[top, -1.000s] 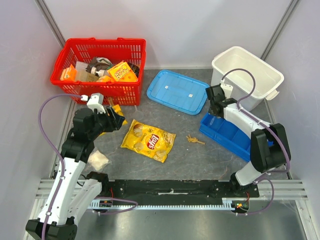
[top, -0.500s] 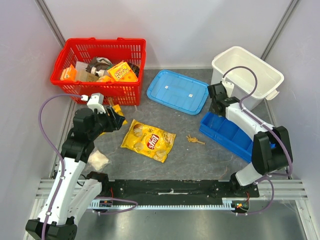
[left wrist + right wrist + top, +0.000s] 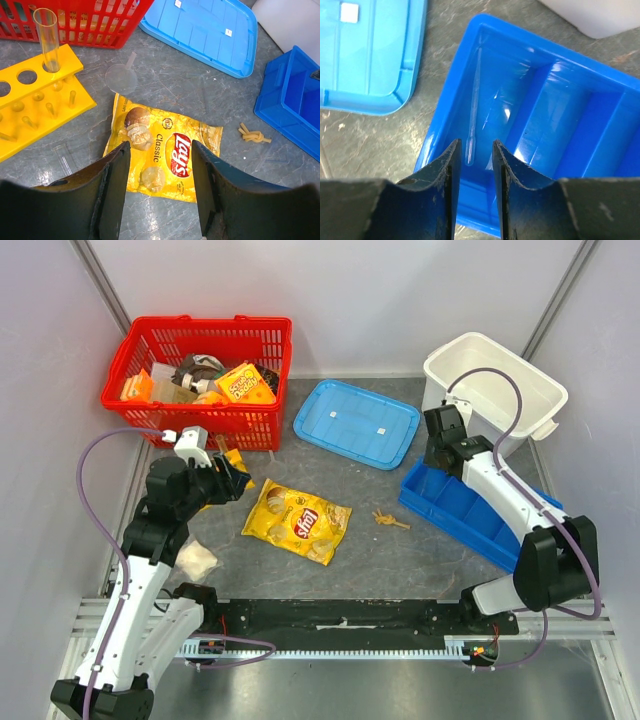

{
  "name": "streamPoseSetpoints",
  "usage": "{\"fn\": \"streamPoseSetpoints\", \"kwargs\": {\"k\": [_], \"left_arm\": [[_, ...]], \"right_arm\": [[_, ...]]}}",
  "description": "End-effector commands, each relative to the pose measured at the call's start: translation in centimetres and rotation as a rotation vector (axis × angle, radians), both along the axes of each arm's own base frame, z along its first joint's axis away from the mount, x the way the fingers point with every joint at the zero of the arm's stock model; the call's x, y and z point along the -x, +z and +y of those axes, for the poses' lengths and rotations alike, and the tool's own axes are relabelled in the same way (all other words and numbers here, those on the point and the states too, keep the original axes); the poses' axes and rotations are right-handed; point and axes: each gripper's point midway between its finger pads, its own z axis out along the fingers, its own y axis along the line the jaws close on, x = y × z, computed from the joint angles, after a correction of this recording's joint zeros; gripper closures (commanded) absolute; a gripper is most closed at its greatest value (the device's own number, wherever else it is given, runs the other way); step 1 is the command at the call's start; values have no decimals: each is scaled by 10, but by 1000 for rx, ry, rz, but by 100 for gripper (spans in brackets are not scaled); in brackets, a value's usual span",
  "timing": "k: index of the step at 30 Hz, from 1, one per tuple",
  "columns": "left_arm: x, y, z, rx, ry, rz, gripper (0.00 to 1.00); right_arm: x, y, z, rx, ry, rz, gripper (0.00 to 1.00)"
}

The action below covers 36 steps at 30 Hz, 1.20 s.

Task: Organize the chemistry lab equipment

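While the right gripper (image 3: 473, 147) hangs over the blue bin (image 3: 545, 100), its fingers stand slightly apart with nothing between them. A clear pipette (image 3: 474, 100) lies flat on the bin floor in the end compartment, straight below the gap, its bulb end nearest the fingertips and its thin tip pointing away ahead. Blue lid (image 3: 370, 55) sits on the table off to the gripper's left, beside the bin but not touching it. A corner of the white tub (image 3: 600, 15) shows ahead and to the right, just past the bin's far rim.

Left gripper (image 3: 160, 150) is partly open and empty, held above the table. A yellow Lay's chips bag (image 3: 165, 155) lies flat directly under it and slightly ahead. The yellow test tube rack (image 3: 35, 95) is ahead-left, with one clear test tube (image 3: 47, 37) standing upright in a corner hole and the other holes that show unfilled. A clear funnel (image 3: 121, 77) lies on its side just ahead of the bag, between the rack and the lid. The red basket (image 3: 75, 20) is beyond the rack, far ahead-left. A small tan knotted band (image 3: 252, 135) sits on the table to the right, between the bag and the blue bin. A faint clear object lies near the left finger; I can't tell what it is.
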Motion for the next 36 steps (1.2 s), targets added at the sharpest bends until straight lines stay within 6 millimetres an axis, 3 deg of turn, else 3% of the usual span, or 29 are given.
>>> {"fn": "streamPoseSetpoints", "kwargs": {"k": [1, 5, 9, 15, 22, 26, 36], "left_arm": [[-1, 11, -4, 29, -3, -41, 42], [-1, 11, -4, 30, -6, -39, 42], [-1, 14, -2, 28, 8, -55, 43], [0, 18, 3, 22, 31, -72, 44], [1, 20, 5, 19, 42, -82, 44], [2, 21, 6, 19, 42, -85, 44], [2, 21, 4, 19, 39, -82, 44]], "right_arm": [[1, 22, 24, -56, 175, -12, 62], [6, 34, 54, -74, 272, -30, 62], [13, 48, 104, -96, 358, -80, 61], [9, 32, 170, -101, 440, -73, 61], [-13, 1, 210, -70, 404, -40, 65], [-21, -31, 230, -66, 450, 26, 65], [-28, -78, 246, -53, 481, 110, 64]]}}
